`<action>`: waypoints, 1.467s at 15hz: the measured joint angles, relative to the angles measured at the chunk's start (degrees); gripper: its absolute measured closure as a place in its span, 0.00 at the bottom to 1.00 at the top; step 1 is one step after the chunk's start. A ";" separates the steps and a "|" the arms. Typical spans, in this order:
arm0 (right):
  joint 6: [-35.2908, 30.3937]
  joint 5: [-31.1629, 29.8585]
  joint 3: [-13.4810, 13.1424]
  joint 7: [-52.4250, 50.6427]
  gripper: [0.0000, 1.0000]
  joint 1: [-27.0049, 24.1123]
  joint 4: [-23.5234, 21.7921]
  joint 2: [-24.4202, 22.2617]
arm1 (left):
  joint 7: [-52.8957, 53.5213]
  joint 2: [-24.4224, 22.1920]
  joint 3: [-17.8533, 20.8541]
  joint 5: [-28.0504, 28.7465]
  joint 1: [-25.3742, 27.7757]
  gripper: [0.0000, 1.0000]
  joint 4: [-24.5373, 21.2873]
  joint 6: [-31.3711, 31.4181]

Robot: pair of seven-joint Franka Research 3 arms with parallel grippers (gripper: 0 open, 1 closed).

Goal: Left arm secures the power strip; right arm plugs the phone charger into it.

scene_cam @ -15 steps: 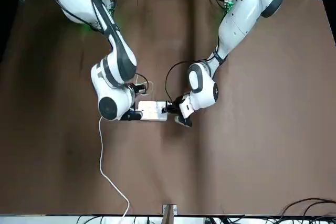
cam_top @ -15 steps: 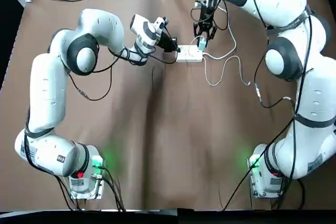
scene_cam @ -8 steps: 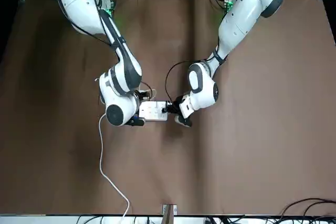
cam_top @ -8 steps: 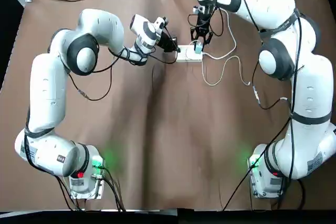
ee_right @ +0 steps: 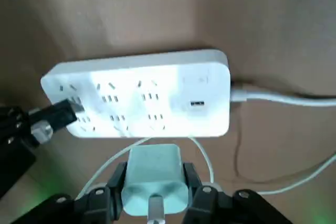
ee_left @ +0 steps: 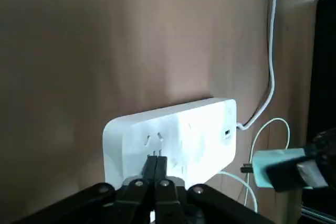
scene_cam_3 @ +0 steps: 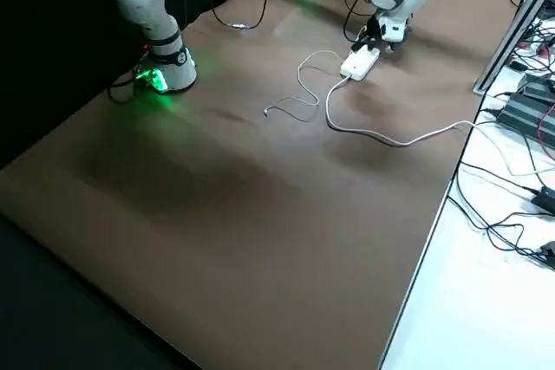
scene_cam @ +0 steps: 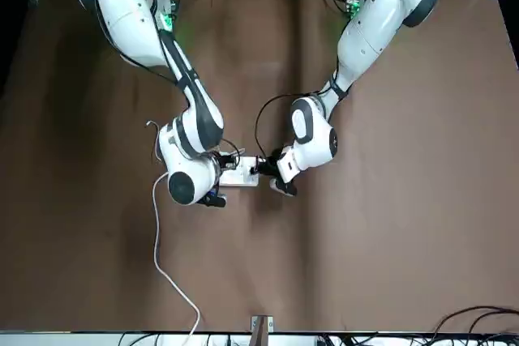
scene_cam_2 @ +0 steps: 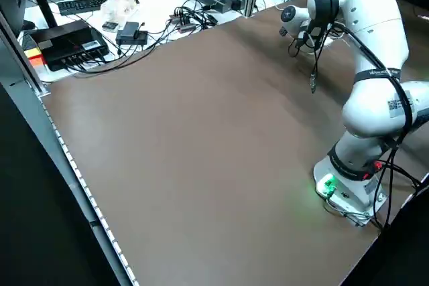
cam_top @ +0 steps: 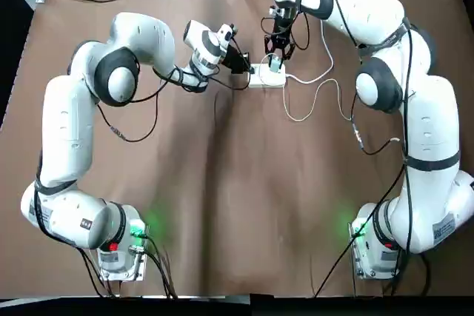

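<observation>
While the left gripper [cam_top: 243, 65] presses its closed fingertips onto one short end of the power strip [cam_top: 267, 78], the right gripper [cam_top: 275, 51] hangs over the strip's opposite portion, clenched on the phone charger [ee_right: 153, 179]. In the top view the strip lies in the upper centre of the frame, long axis horizontal across the picture, thick cord leaving from its right end. The left gripper bears on the left end; the right gripper sits just above the strip in the frame, near the middle-to-right part.

In the right wrist view the teal charger is gripped between both fingers, centred at the bottom of the frame, with the socket face of the strip directly beyond it, toward the frame's centre. Charger and strip are close but apart; the prongs are not visible.

The governing relation: the socket rows run along the strip's long axis, and the charger stands nearly in line with the middle sockets. The coming move is judged to be a short advance straight toward the socket face. Prong-to-slot alignment cannot be confirmed from these views.

The charger cable [cam_top: 311, 98] loops loosely on the table [cam_top: 222, 197], to the strip's lower right.
</observation>
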 joint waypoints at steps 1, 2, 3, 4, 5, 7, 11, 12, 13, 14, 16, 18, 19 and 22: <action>0.25 0.00 0.00 0.02 0.52 0.04 0.44 0.62 | 0.00 0.00 0.00 0.00 0.00 0.99 0.00 0.00; 0.38 0.00 0.00 0.04 0.52 0.12 0.77 1.07 | 0.00 0.00 0.00 0.00 0.00 0.99 0.00 0.00; 0.41 0.00 0.00 0.08 0.52 0.21 1.02 1.40 | 0.00 0.00 0.00 0.00 0.00 0.99 0.00 0.00; 0.42 0.00 0.00 0.12 0.52 0.29 1.11 1.55 | 0.00 0.00 0.00 0.00 0.00 0.99 0.00 0.00; 0.42 0.00 0.00 0.18 0.52 0.37 1.12 1.59 | 0.00 0.00 0.00 0.00 0.00 0.99 0.00 0.00; 0.42 0.00 -0.03 0.27 0.52 0.68 1.12 1.64 | 0.00 0.00 0.00 0.00 0.00 0.99 0.00 0.00; 0.43 -1.08 -0.20 0.40 0.52 1.75 1.12 2.01 | 0.00 0.00 0.00 0.00 0.00 0.99 0.00 0.00; 0.44 -1.81 -0.23 0.40 0.52 1.88 1.13 2.15 | 0.00 0.00 0.00 0.00 0.00 0.99 0.00 0.00; 0.46 -2.60 -0.25 0.40 0.52 1.95 1.13 2.28 | 0.00 0.00 0.00 0.00 0.00 0.99 0.00 0.00; 0.48 -3.29 -0.26 0.40 0.52 1.97 1.13 2.38 | 0.00 0.00 0.00 0.00 0.00 0.99 0.00 0.00; 0.51 -3.72 -0.27 0.40 0.52 1.99 1.13 2.46 | 0.00 0.00 0.00 0.00 0.00 0.99 0.00 0.00; 0.75 -3.87 -0.27 0.40 0.52 2.00 1.18 2.46 | 0.00 0.00 0.00 0.00 0.00 0.99 0.00 0.00; 0.93 -3.91 -0.27 0.40 0.52 2.00 1.21 2.46 | 0.00 0.00 0.00 0.00 0.00 0.99 0.00 0.00; 2.01 -3.95 -0.28 0.40 0.52 2.02 1.28 2.46 | 0.00 0.00 0.00 0.00 0.00 0.99 0.00 0.00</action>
